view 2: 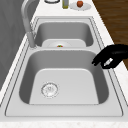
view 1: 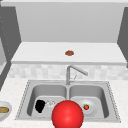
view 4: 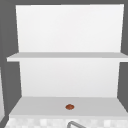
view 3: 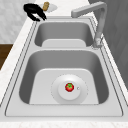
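Steel double sink (view 1: pixel 25 96) sitting in a white counter, left hand (view 1: pixel 40 106) hovering over the left basin's front edge near the drain (view 1: pixel 50 103), fingers curling downward and holding nothing, tomato (view 1: pixel 86 107) resting on a plate (view 1: pixel 92 111) in the right basin.

Left hand (view 1: pixel 40 106) aloft, fingers curled downward, holding nothing.
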Tool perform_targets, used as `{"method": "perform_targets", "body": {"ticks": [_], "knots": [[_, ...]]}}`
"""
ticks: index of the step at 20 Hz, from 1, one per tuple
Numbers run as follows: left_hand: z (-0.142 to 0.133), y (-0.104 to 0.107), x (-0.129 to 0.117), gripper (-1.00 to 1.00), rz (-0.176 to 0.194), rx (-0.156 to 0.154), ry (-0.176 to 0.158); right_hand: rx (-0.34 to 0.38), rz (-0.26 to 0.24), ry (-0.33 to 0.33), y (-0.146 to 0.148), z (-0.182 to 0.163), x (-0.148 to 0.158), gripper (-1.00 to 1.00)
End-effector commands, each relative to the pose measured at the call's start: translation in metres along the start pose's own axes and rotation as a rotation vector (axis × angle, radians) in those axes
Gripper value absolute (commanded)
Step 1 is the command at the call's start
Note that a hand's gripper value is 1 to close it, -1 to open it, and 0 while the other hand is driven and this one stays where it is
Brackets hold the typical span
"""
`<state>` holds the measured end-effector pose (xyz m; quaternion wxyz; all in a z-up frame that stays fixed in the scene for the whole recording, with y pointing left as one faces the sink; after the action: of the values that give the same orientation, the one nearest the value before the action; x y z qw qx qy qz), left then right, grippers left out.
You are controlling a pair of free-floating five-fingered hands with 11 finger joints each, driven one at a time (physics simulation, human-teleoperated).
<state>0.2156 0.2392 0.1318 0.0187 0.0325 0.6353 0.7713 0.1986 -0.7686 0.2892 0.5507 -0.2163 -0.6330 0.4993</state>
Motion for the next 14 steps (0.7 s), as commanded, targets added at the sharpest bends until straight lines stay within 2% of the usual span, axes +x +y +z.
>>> {"method": "perform_targets", "body": {"ticks": [1, 4, 8, 14], "knots": [[0.000, 0.000, 0.000, 0.00, 0.000, 0.000, 0.000, -0.007, 0.072, 0.016, -0.023, -0.008, 0.006, -1.00], [0.000, 0.000, 0.000, 0.00, 0.000, 0.000, 0.000, -0.018, 0.098, 0.037, -0.036, -0.017, 0.009, -1.00], [0.000, 0.000, 0.000, 0.00, 0.000, 0.000, 0.000, -0.031, 0.132, 0.032, -0.051, -0.027, 0.012, -1.00], [0.000, 0.000, 0.000, 0.00, 0.000, 0.000, 0.000, -0.043, 0.187, 0.016, -0.057, -0.044, 0.009, -1.00]]}}
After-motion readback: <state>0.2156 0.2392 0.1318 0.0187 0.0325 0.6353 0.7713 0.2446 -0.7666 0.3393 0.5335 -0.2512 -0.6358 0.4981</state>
